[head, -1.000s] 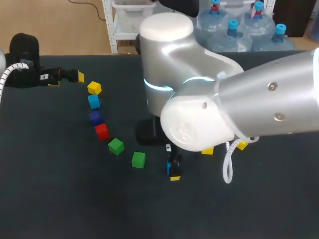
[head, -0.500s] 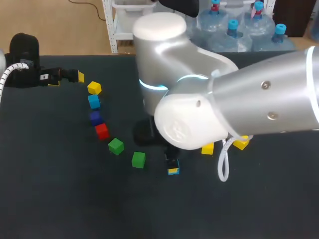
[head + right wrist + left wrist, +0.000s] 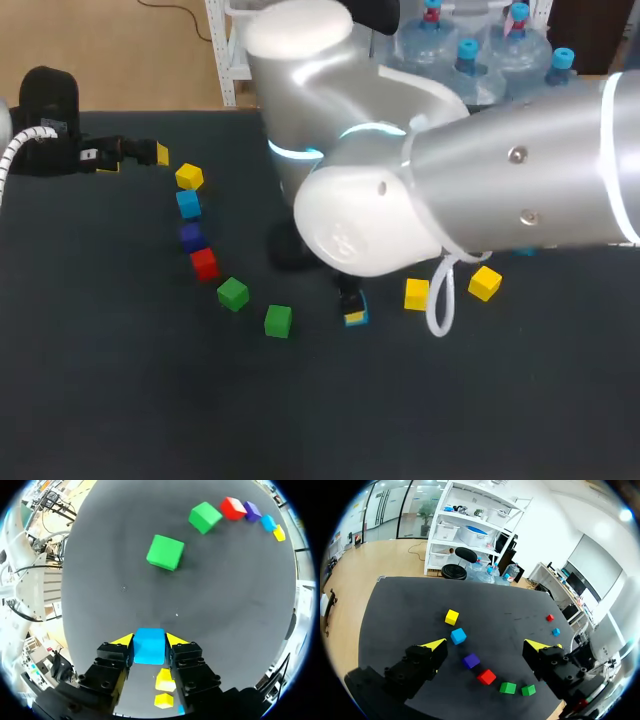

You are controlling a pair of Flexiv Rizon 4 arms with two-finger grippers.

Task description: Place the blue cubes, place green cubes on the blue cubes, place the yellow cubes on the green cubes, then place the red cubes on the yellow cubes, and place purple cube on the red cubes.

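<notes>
One blue cube (image 3: 149,651) clamped in right hand (image 3: 149,641) | left hand (image 3: 489,645) spread wide | grip half-hidden overhead

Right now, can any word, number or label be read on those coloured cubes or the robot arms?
No readable text anywhere.
Small light blue cube held in the right tool: plain faces.
Other coloured cubes, such as this green cube: plain too.
White round joint cap of the right arm: faint raised mark, unreadable.
</notes>
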